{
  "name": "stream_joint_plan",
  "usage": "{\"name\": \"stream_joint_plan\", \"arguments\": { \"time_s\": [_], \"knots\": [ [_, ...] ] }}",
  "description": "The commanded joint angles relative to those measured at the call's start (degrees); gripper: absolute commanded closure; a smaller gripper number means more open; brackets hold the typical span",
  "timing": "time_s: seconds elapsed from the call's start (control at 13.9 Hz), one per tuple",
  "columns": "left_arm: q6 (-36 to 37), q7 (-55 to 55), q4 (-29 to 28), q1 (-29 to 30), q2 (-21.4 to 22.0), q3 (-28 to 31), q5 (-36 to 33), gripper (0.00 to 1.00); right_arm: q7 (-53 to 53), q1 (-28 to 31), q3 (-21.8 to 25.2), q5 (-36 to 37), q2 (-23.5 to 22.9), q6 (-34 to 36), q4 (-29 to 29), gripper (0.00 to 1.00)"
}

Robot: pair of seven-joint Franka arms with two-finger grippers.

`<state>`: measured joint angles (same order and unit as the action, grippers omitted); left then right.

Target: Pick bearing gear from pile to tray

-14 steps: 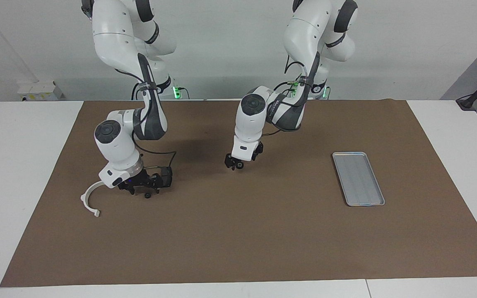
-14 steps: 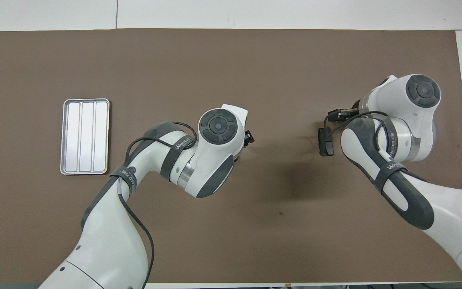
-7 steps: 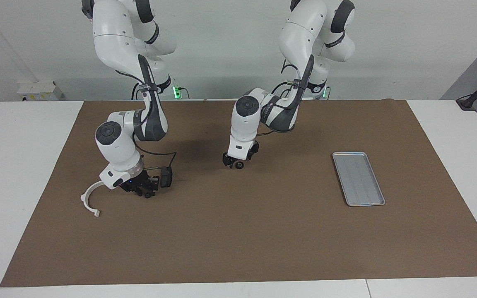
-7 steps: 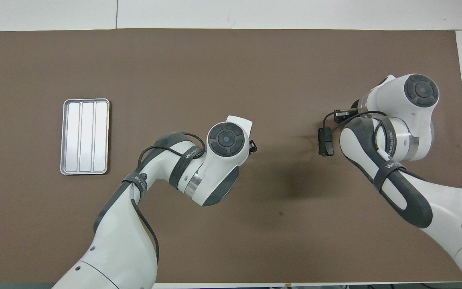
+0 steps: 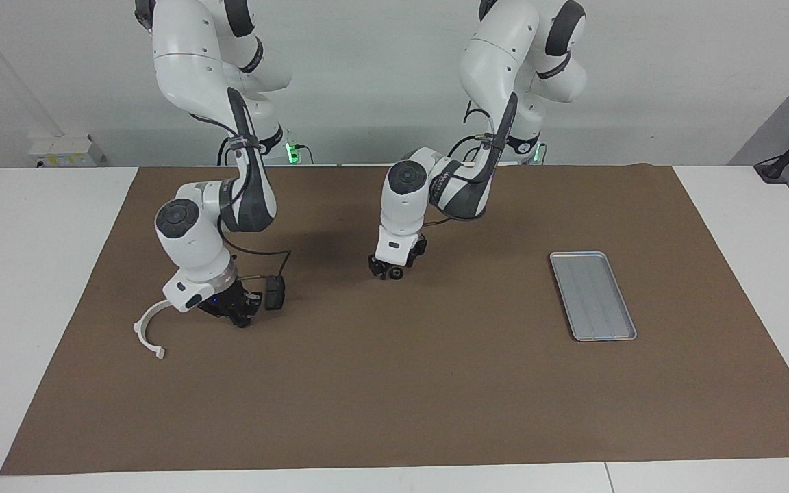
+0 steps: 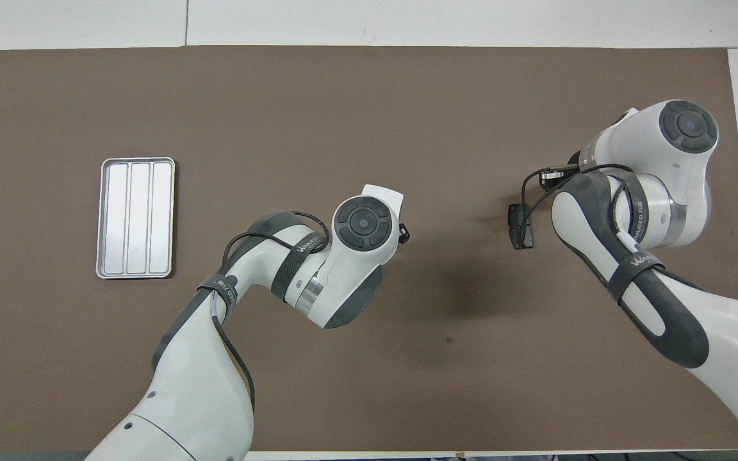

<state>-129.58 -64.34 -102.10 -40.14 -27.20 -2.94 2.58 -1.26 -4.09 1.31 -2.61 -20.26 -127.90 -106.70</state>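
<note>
While "WANJEED" is read on both arms' straps, the right claw [image 5: 240,316] is lowered by the white bracket [image 5: 146,328], the left claw [image 5: 387,268] over mid-surface; the left claw is mostly open, the right mostly closed.

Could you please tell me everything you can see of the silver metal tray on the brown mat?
The flat rectangular silver metal tray has a low raised rim, rounded corners and faint lengthwise ridges that split its floor into three strips. It looks like bare brushed metal. It lies flat on the brown mat toward the left arm's end of the table, holds nothing, and no gripper or part touches it.
</note>
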Motion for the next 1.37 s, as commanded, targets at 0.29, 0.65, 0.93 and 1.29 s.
{"name": "stream_joint_plan", "arguments": {
  "time_s": [0.29, 0.65, 0.93, 1.29],
  "knots": [
    [-1.2, -1.1, 0.3, -1.2, -0.5, 1.4, -1.1, 0.45, 0.2, 0.2, -0.3, 0.3, 2.1, 9.9, 7.4, 1.0],
    [-0.1, -1.7, 0.7, -1.2, -0.4, 2.3, -2.4, 1.0, -7.5, -2.9, -0.6, 0.3, 4.1, 10.0, 6.5, 1.0],
    [6.5, 2.8, -0.4, 2.6, 5.6, 4.1, -4.0, 1.0, -13.9, -6.1, -0.6, 0.2, 5.1, 10.0, 5.2, 1.0],
    [9.7, 29.3, -17.5, 17.4, 23.7, 4.0, -4.0, 1.0, -25.9, -11.9, -0.8, 0.2, 6.7, 9.9, 3.1, 1.0]
  ]
}}
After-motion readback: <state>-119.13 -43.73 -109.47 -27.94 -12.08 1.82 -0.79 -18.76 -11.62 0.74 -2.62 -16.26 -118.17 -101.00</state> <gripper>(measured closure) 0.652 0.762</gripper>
